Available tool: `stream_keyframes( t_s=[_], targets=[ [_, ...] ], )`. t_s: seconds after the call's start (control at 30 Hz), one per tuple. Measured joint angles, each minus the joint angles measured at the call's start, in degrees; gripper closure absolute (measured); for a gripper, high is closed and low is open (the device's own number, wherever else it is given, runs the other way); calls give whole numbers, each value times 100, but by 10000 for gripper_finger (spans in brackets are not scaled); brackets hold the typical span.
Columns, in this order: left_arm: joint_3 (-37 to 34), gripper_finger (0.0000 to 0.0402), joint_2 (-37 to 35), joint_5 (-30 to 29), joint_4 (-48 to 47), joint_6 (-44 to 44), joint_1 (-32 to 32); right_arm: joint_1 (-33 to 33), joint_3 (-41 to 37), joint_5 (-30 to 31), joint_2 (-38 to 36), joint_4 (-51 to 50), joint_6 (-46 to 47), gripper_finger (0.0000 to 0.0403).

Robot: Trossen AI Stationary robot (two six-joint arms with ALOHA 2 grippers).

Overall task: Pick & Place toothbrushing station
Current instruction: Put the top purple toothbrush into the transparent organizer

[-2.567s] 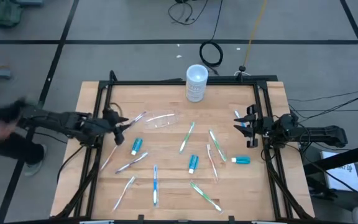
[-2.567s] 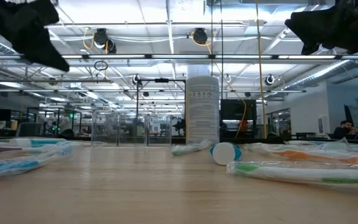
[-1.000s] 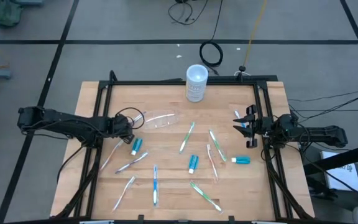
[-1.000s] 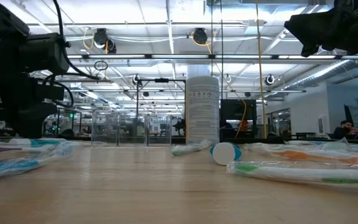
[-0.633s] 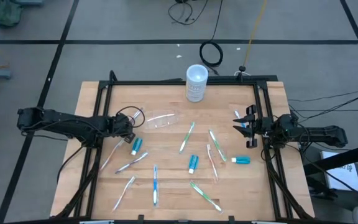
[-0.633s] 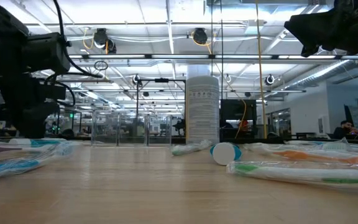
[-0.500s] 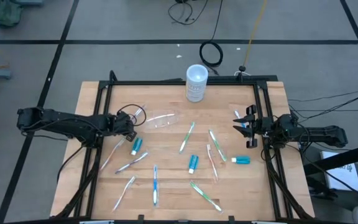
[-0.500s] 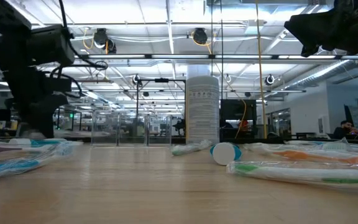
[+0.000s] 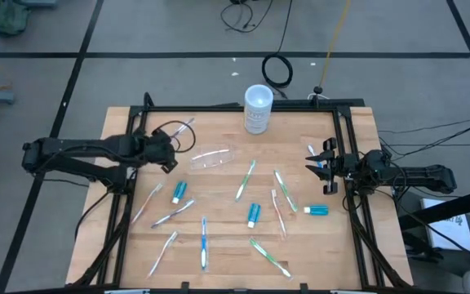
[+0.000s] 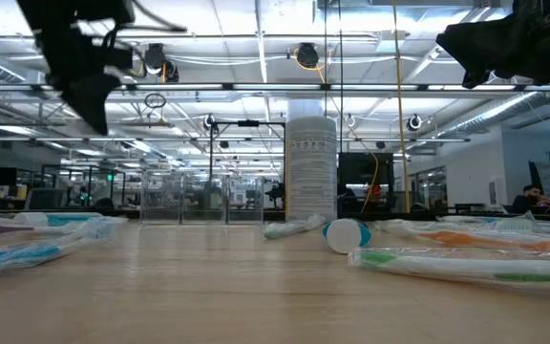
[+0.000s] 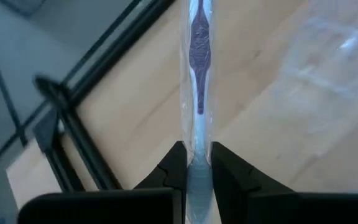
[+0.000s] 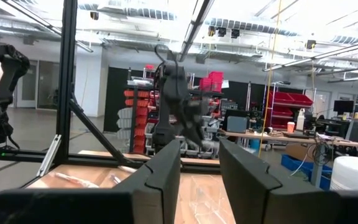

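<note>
My left gripper is shut on a clear-wrapped toothbrush with a purple handle, raised above the table's left part; it also shows high in the low view. The clear plastic tray lies flat on the table just right of it and shows faintly in the left wrist view. My right gripper is open and empty above the table's right edge, its fingers apart. My left gripper pinches the wrapped toothbrush between its two fingers at one end of the handle. The toothbrush runs straight on from the fingers, in line with them, its purple grip beyond them. It is lifted clear of the table.
A white cylindrical cup stands at the far edge. Several wrapped toothbrushes and small blue tubes lie scattered over the middle and near part. A black frame rail runs along each side of the table.
My left gripper, shut at table height on the toothbrush, has risen and gone a little toward the far edge. The toothbrush has come up with it, lifted clear of the table, its free end now pointing toward the far edge.
</note>
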Motion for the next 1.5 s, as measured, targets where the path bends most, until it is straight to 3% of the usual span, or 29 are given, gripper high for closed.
stream_keyframes(
  t_s=[0.13,0.3,0.53,0.6,0.8,1.13,1.5],
  targets=[
    [732,361,123,650,-90,84,0,0,1,0,0,1,0,298],
    [1605,361,440,1802,-635,-543,7,-1,0,0,0,0,0,298],
    [2038,349,844,3870,-914,-802,123,0,1,0,0,-5,0,298],
    [2040,348,978,4230,-1119,-913,196,0,0,0,2,-16,0,298],
    [2047,355,1351,4337,-2046,-843,654,0,2,0,2,-33,0,298],
    [2049,342,1874,4463,-2123,-560,1431,-1,1,1,2,-35,0,298],
    [2049,340,2497,5020,-2106,351,1510,0,2,0,2,-33,0,298]
  ],
)
